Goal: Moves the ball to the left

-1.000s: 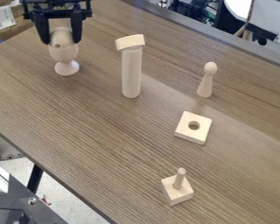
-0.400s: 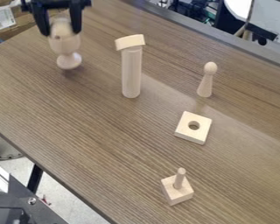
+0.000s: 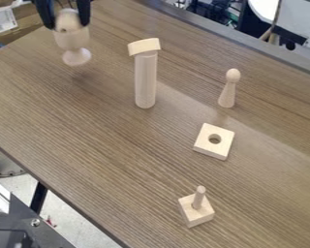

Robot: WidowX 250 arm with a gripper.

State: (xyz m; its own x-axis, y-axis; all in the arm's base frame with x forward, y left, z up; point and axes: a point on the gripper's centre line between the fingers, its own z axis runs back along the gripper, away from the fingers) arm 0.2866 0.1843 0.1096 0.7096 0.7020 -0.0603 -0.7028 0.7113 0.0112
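The black gripper (image 3: 68,23) hangs at the upper left, its upper part cut off by the top edge. Its fingers stand on either side of a wooden ball (image 3: 68,19), which rests in the cup of a wooden egg-cup-shaped piece (image 3: 72,41). Cup and ball are held together, upright, with the cup's round foot raised above the table and a faint shadow beneath.
Right of the cup stands a wooden cylinder (image 3: 145,80) topped by a curved block (image 3: 144,47). Farther right are a peg figure (image 3: 227,92), a square block with a hole (image 3: 206,146) and, nearer, a block with a peg (image 3: 197,215). All are on the brown table (image 3: 106,145).
The gripper has risen toward the top edge with the cup and ball. The cup's foot has left the table. The other wooden pieces have not moved.
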